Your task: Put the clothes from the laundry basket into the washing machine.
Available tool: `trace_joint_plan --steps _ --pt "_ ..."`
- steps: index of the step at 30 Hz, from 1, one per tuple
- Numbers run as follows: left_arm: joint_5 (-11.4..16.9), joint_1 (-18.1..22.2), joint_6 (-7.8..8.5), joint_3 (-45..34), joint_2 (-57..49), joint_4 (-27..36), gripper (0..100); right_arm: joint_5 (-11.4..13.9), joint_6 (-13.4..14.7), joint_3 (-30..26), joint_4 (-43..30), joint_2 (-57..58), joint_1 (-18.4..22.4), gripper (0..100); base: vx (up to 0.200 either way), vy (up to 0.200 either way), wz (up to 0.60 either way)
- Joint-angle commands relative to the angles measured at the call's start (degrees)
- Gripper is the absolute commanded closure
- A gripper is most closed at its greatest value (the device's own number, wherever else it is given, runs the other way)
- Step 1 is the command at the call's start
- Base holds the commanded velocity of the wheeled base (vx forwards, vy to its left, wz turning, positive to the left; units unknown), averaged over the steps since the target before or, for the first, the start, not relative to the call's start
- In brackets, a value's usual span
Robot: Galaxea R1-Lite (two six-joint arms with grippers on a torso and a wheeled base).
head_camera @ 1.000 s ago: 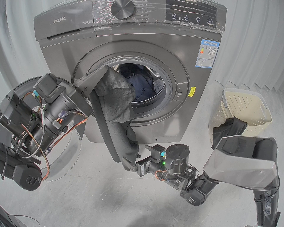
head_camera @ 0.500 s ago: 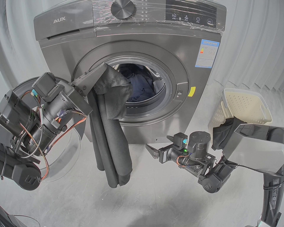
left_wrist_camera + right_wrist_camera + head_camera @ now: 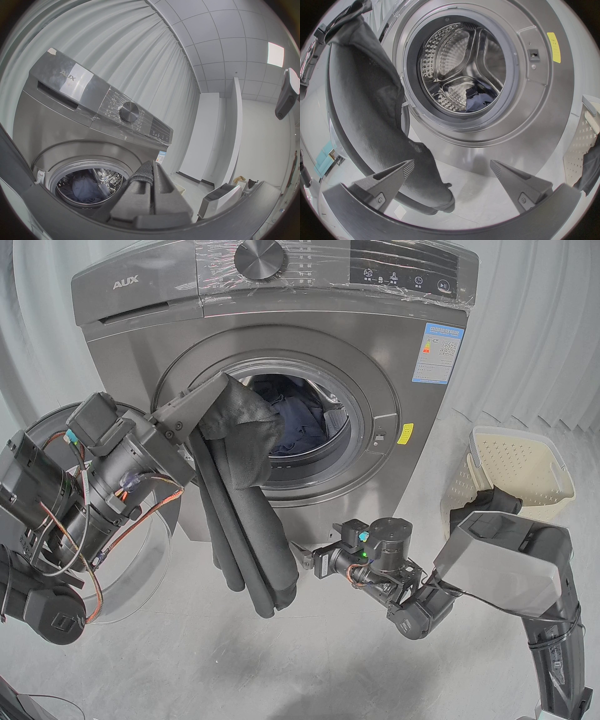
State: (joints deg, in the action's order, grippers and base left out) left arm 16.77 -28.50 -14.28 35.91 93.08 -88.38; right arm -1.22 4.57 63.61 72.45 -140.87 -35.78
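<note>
The fingers of the left gripper [image 3: 152, 165] are pressed together on a fold of a dark garment [image 3: 250, 515], holding it at the upper left edge of the washing machine [image 3: 375, 365] door opening. The fingers of the right gripper [image 3: 451, 164] are spread apart and hold nothing, low beside the garment's hanging end. The garment is soft and limp, long, and probably a little heavy. It hangs outside the drum, its lower end close above the floor. I think a good place to take it is this lower end, to lift it inside. Blue clothes [image 3: 300, 421] lie in the drum. A dark cloth [image 3: 494, 502] hangs at the laundry basket [image 3: 525, 471], partly hidden behind the right arm, so I cannot tell how much remains.
</note>
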Motion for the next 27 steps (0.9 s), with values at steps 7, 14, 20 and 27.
trace_joint_plan --steps 7,14,20,27 --pt "0.10 0.38 -1.28 0.47 -0.44 -0.04 100 0.25 -0.18 -0.24 1.03 -3.35 -4.65 0 0.000 0.000 0.00" --pt "0.10 0.29 -1.37 0.56 -0.61 -0.04 100 0.16 -0.09 1.34 1.29 -4.23 -9.31 0 0.000 0.000 0.00" --pt "0.01 0.38 -1.37 0.56 -0.61 -0.04 100 0.16 0.09 2.66 1.56 -5.20 -8.78 0 0.000 0.000 0.00" --pt "0.01 0.46 -1.37 0.56 -0.61 -0.04 100 0.16 0.09 1.69 2.70 -4.94 -7.46 0 0.000 0.000 0.00"
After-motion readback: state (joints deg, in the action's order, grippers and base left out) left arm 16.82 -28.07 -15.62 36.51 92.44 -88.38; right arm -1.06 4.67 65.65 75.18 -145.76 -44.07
